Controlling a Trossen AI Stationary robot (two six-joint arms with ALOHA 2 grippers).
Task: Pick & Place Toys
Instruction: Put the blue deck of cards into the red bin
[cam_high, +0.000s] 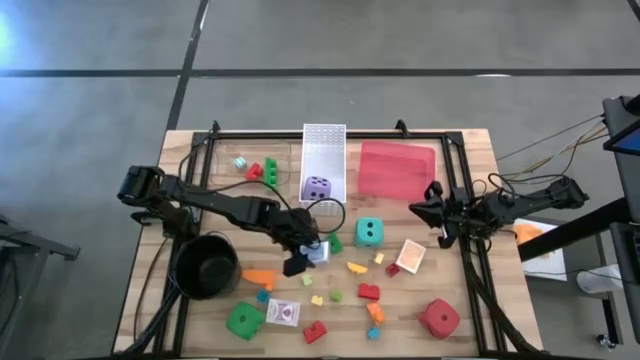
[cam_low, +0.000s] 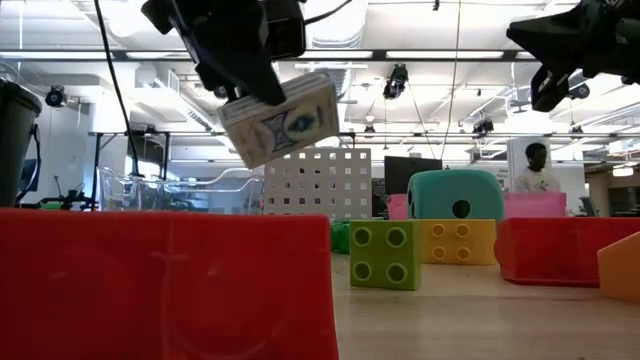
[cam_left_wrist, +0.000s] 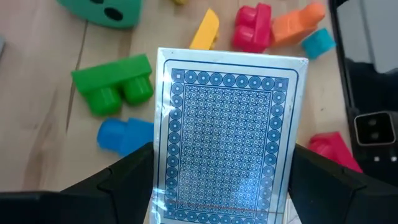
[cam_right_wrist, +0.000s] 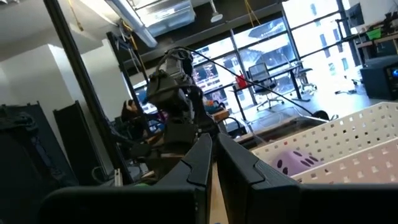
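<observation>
At the near edge, the low view is half blocked by a red brick (cam_low: 165, 285) right against the lens, and an orange piece (cam_low: 620, 266) is cut off at the right. A red die (cam_high: 439, 318), a green die (cam_high: 244, 321), a second card pack (cam_high: 283, 312) and scattered small bricks (cam_high: 367, 292) lie on the near part of the wooden table (cam_high: 470, 160); the smallest bricks are too tiny to tell apart by shape.

Above mid-table the left gripper (cam_high: 305, 252) grasps a blue-backed card pack (cam_left_wrist: 227, 134), its fingers (cam_left_wrist: 127, 180) pressed to both long sides, and holds it tilted and clear of the wood. The pack fills its wrist view and hides what lies beneath; a green brick (cam_left_wrist: 115, 83) and a blue one (cam_left_wrist: 124, 134) show just beside it. The round black pot (cam_high: 207, 265) stands to its left, a teal die (cam_high: 370, 232) to its right.

The right gripper (cam_high: 440, 215) hangs clenched and empty near the table's right side.

Farther off, a purple die (cam_high: 317, 187) sits in the white perforated basket (cam_high: 324, 140), flanked by a clear bin (cam_high: 215, 160) with a few toys and a red tray (cam_high: 397, 168).

Beyond is a bright workshop, where a person (cam_low: 535, 168) stands at the back.
</observation>
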